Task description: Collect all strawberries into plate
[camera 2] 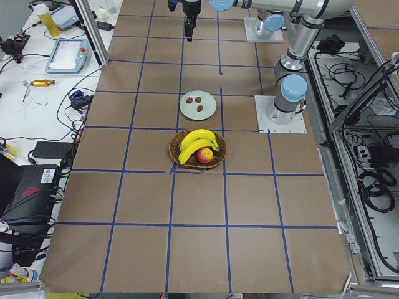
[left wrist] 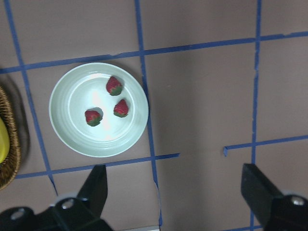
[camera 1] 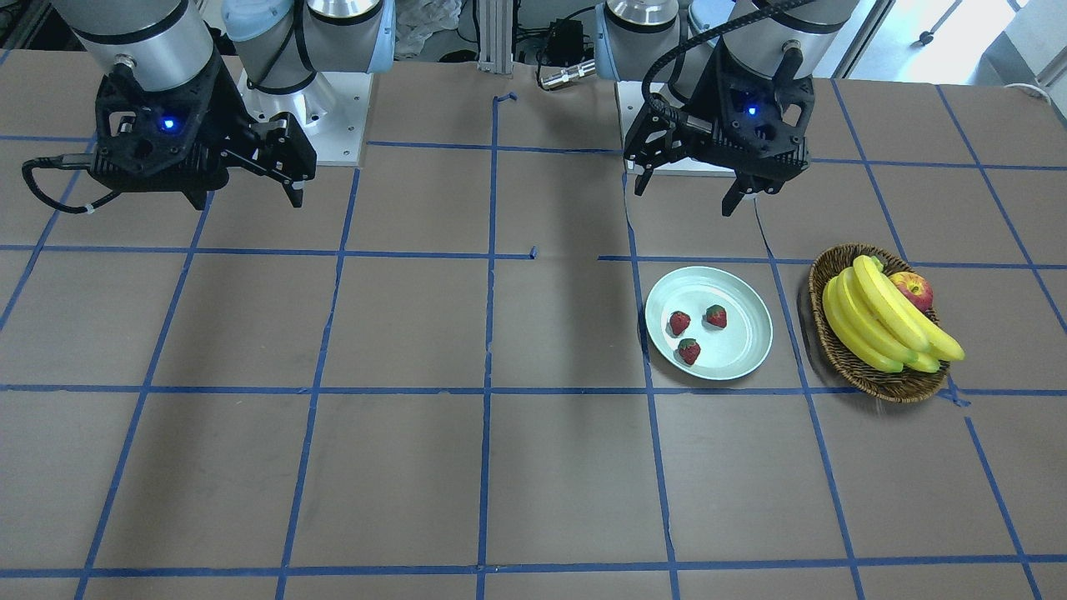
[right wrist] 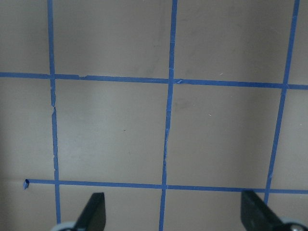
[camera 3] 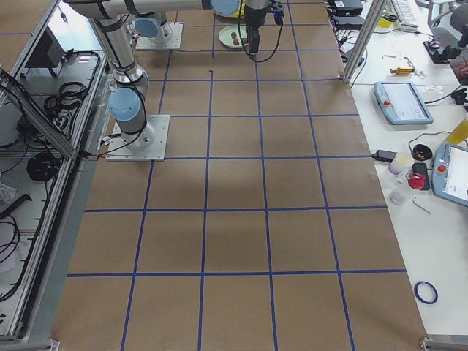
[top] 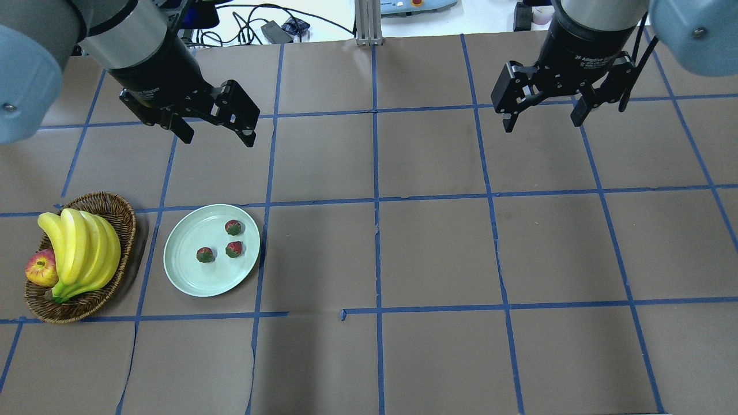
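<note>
Found left gripper (top: 217,137) spread wide and holding nothing, raised well clear of the table (top: 438,248) and offset from the plate rather than over it. Confirmed in the left wrist view: fingers (left wrist: 96,187) far apart, only brown paper between. Found right gripper (top: 542,123) likewise spread wide and empty, hung over bare gridded paper well apart from all fruit.

Located the plate (top: 199,283) on the robot's left half of the table, lying flat, just beside the wicker basket (top: 86,310) and not touching it. Counted three strawberries (top: 233,227) inside the rim, near the plate's middle, each apart from the others, none on the rim. Searched all views for further strawberries on the table or in the basket; saw none. Noted in the basket only bananas (top: 81,248) and an apple (top: 39,268), neither part of the task.

Judged the collecting step finished and the task complete, or as good as complete. Judged no further grasp called for; at most a retreat of both arms, high and wide of the plate so as not to jog it. Could not rule out a strawberry hidden under the bananas, but saw nothing to suggest one.
</note>
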